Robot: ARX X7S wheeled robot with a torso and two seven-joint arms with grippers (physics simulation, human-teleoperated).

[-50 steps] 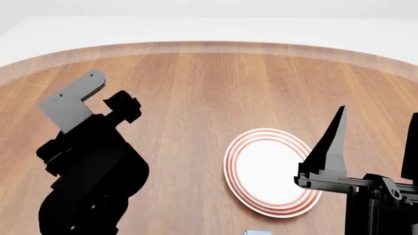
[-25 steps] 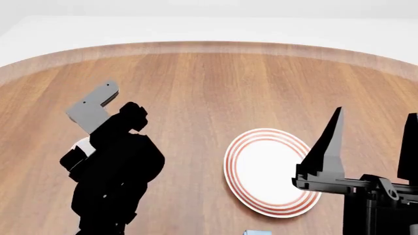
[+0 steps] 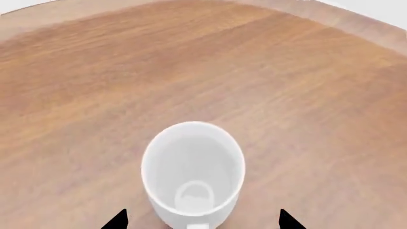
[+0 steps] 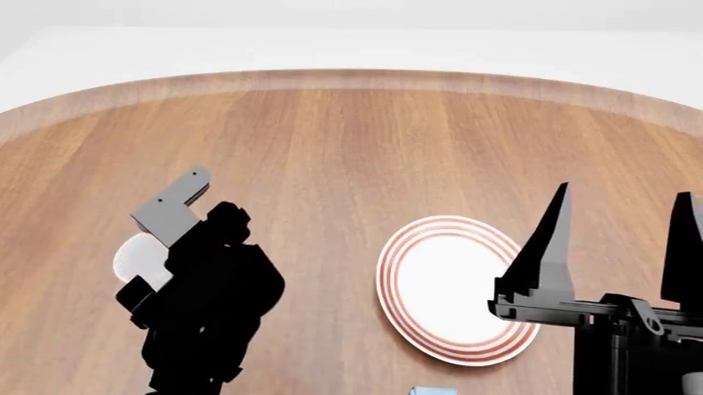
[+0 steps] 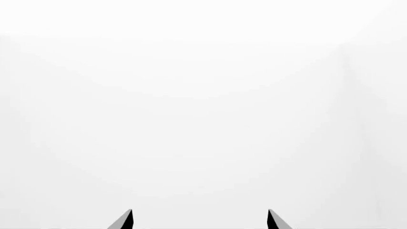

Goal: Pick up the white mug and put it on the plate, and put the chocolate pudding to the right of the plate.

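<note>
The white mug (image 3: 192,171) stands upright on the wooden table, mouth up, with its handle toward the wrist camera. My left gripper (image 3: 200,220) is open, its two dark fingertips (image 3: 117,220) standing wide on either side of the mug and not touching it. In the head view the mug (image 4: 137,257) shows only partly, behind my left arm (image 4: 209,304). The plate (image 4: 409,247), white with red rings, lies right of centre and holds nothing. My right gripper (image 4: 618,239) is open and empty, raised beside the plate's right edge. A light blue sliver of the chocolate pudding (image 4: 434,390) shows at the bottom edge.
The round wooden table (image 4: 351,140) has a raised rim at the back with a white floor beyond. The right wrist view shows only blank white past my right gripper (image 5: 199,218).
My left arm has moved nearer and lower over the table, and the white mug now shows beside it. The right gripper has barely moved.
</note>
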